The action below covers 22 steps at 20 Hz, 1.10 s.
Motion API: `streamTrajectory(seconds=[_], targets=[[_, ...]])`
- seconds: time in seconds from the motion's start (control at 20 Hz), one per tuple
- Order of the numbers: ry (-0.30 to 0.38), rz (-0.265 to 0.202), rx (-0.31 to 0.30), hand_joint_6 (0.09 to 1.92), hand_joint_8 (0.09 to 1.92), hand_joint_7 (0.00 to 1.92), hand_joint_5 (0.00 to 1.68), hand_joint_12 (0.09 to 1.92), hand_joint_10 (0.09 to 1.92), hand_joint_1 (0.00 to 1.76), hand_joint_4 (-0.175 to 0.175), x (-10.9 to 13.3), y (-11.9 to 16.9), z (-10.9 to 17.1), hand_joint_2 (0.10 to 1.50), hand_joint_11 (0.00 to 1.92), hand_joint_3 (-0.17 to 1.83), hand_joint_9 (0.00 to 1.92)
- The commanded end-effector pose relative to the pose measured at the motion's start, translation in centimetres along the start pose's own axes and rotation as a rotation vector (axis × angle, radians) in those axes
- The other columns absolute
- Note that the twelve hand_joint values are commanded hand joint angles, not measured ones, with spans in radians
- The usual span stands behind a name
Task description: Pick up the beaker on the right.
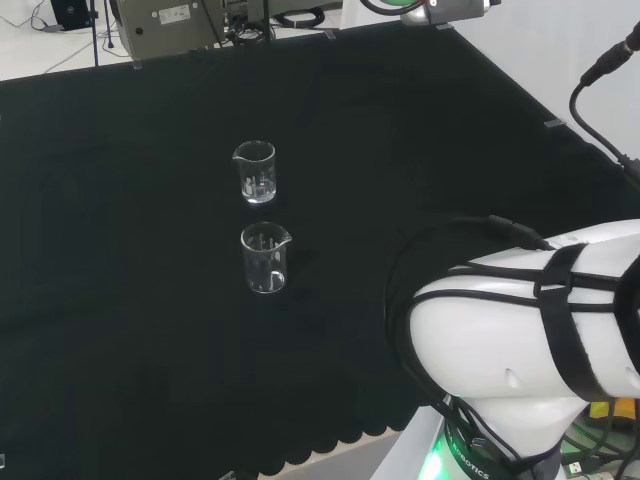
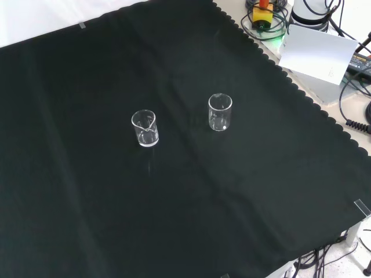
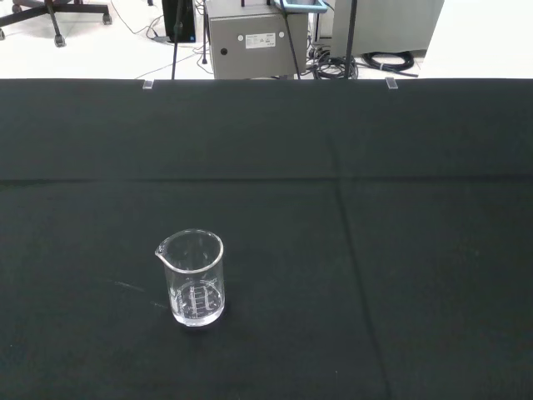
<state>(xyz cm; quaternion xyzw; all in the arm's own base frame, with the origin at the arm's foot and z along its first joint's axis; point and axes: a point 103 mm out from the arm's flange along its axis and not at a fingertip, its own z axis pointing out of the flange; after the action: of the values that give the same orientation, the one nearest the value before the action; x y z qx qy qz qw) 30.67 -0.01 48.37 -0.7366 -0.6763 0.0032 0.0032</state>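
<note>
Two clear glass beakers stand upright on my counter (image 2: 69,191), which is draped in black cloth, both well in from every edge and with open cloth all round them. I judge they were set apart like this so that I can close round one without knocking the other.

In the front view the one I want, the right beaker (image 2: 220,112), sits nearer the scalloped edge of the counter, on the side where my own base stands. The other beaker (image 2: 145,128) is well apart to its left, closer to the middle of the cloth. In the head view the pair line up one behind the other, and my target is the nearer beaker (image 1: 265,258), with its neighbour (image 1: 254,172) beyond it towards the far edge.

The target looks empty, a short straight-walled vessel with a small pouring lip at the rim and pale graduation marks on its side (the glass is faint against the black, so I read it mostly by its rim and base). The wrist view shows one such beaker (image 3: 193,277) standing alone on the cloth; I cannot tell which it is.

I cannot tell the state of my robot hand, open or closed, though it holds neither beaker. The pickup has not begun.
</note>
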Motion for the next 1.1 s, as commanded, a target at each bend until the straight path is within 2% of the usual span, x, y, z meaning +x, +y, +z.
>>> streamTrajectory(seconds=[0.05,0.2,0.55,0.95,1.1], targets=[[-0.006,-0.001,-0.01,0.09,0.09,0.24,0.24,1.37,0.09,0.12,0.02,0.0,0.0,0.0,1.25,0.03,0.04,0.44],[0.005,-0.004,-0.007,0.09,0.09,0.21,0.23,1.35,0.09,0.01,0.024,-0.3,0.0,-0.1,1.31,0.03,0.07,0.42],[0.012,0.02,0.009,0.09,0.09,0.21,0.23,1.35,0.09,0.0,0.024,-2.9,0.7,0.6,1.32,0.04,0.08,0.42],[-0.013,0.051,0.05,0.09,0.09,0.23,0.24,1.35,0.09,0.0,0.023,-4.3,2.6,3.9,1.32,0.06,0.08,0.44],[-0.006,0.041,0.069,0.09,0.09,0.23,0.24,1.35,0.09,0.0,0.021,-4.6,4.0,5.7,1.31,0.06,0.08,0.45]])
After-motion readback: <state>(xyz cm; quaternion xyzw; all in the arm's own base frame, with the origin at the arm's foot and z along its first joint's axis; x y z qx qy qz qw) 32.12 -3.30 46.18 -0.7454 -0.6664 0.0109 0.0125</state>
